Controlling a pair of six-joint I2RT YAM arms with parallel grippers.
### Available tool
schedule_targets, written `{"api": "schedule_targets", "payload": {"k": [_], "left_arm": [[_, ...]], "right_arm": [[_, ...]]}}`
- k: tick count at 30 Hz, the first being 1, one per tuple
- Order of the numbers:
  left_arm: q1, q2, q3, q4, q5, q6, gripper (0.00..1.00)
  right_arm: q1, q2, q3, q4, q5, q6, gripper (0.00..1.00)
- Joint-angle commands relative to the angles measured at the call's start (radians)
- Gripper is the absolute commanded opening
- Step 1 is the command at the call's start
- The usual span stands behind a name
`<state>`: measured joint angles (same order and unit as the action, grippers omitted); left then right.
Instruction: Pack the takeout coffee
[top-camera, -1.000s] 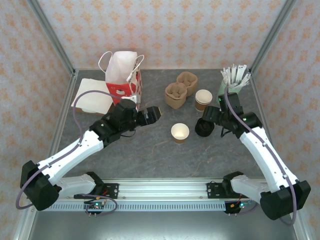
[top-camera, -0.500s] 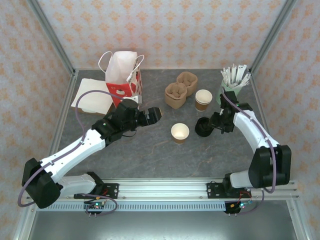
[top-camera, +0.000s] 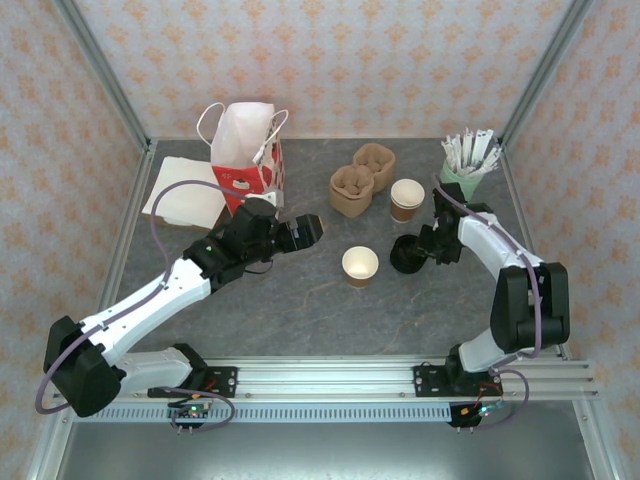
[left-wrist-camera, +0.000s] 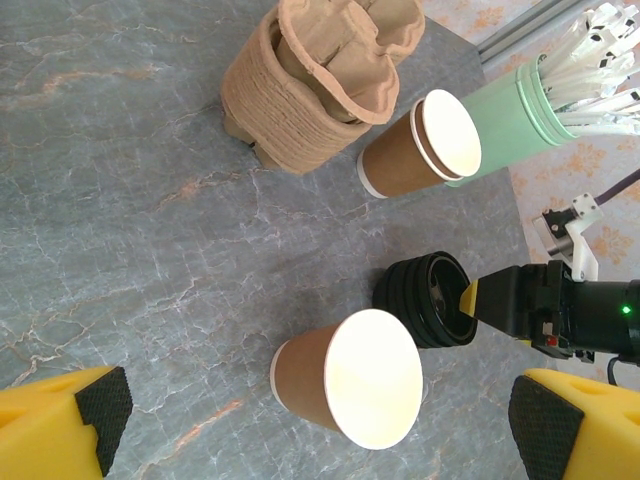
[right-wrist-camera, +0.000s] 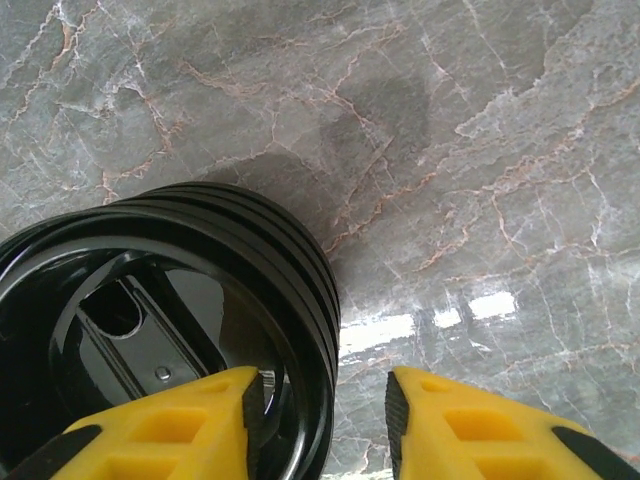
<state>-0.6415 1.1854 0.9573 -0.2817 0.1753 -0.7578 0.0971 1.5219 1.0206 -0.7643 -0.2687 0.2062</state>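
The right gripper (right-wrist-camera: 325, 400) straddled the rim of the stacked black lids (right-wrist-camera: 170, 300), its jaws half open and not yet pinching. The left gripper (top-camera: 305, 230) gaped wide and empty. Because the lids were nested, several could have come up together.

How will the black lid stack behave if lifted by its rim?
The black lid stack shows several nested rims, so the right gripper straddling the edge may lift only the top lid, or several stuck together. The glossy thin plastic probably flexes and slips under a pinch. Likely light, it could skid on the smooth table.
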Motion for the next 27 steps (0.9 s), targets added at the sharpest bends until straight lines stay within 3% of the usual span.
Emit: {"api": "schedule_targets", "payload": {"k": [1, 27], "left_arm": [[-0.006, -0.004, 0.025, -0.022, -0.020, 0.021, 1.00], [-0.007, 0.001, 0.030, -0.031, -0.019, 0.028, 1.00]], "right_arm": [[-0.006, 0.014, 0.028, 0.014, -0.004, 0.000, 0.35], [-0.006, 0.029, 0.041, 0.005, 0.001, -0.008, 0.20]]}}
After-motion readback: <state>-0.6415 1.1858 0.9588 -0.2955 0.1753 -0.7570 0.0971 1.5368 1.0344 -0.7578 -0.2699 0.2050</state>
